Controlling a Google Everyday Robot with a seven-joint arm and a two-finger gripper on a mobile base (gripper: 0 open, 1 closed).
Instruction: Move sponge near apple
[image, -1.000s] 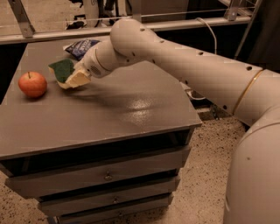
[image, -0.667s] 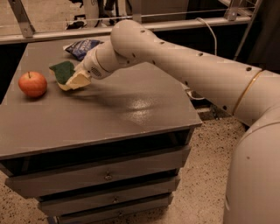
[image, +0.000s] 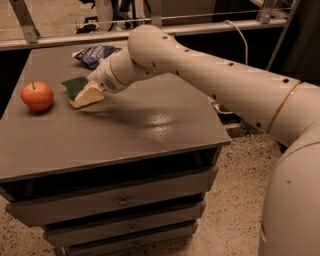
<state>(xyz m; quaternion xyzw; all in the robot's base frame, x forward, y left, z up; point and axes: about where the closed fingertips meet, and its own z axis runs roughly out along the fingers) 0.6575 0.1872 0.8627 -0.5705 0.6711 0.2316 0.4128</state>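
Observation:
The apple (image: 37, 96) is red-orange with a short stem and sits at the left side of the grey table (image: 150, 125). The sponge (image: 74, 86), dark green on top with a pale yellow base, is just right of the apple, a small gap away, low over or on the tabletop. My gripper (image: 86, 95) reaches in from the right on the white arm (image: 210, 75). It is opening at the sponge's right end, and its pale yellow pads (image: 90, 94) cover that end.
A dark blue snack bag (image: 95, 54) lies at the back of the table behind the sponge. The table's left edge is close to the apple. Drawers (image: 120, 200) are below the top. A rail and cable run behind the table.
My gripper has opened at the sponge. The apple and the snack bag have not moved.

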